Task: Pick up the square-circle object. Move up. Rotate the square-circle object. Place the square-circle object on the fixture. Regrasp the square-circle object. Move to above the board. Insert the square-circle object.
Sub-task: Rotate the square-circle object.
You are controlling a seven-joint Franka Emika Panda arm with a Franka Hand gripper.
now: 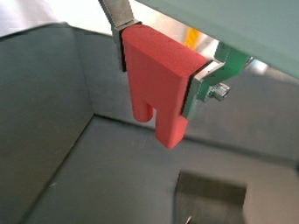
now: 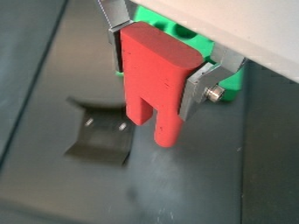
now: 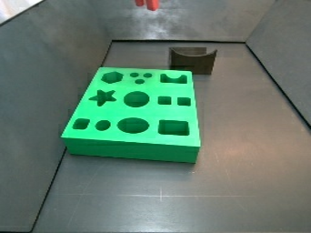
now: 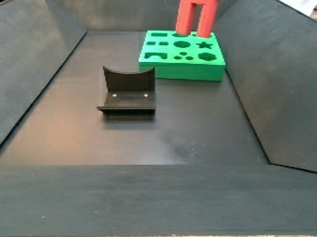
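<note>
The gripper (image 1: pixel 158 81) is shut on the square-circle object (image 1: pixel 160 54), a red block whose two prong legs hang below the fingers (image 1: pixel 121 48). Both wrist views show the silver plates clamping its narrow ends, with the gripper (image 2: pixel 156 77) around the square-circle object (image 2: pixel 152 52). The square-circle object (image 4: pixel 195 17) hangs high in the air, legs down, over the back of the floor; only its leg tips (image 3: pixel 148 4) show in a side view. Below stands the dark fixture (image 4: pixel 126 91) (image 3: pixel 192 58) (image 2: pixel 100 136) (image 1: pixel 211 197). The green board (image 3: pixel 134 114) (image 4: pixel 183 54) (image 2: pixel 187 37) lies flat.
Dark sloping walls (image 4: pixel 50 65) (image 3: pixel 274 73) enclose the dark grey floor (image 4: pixel 186 139). The board's top has star, round and square holes (image 3: pixel 137 99). Fixture and board stand apart on the floor.
</note>
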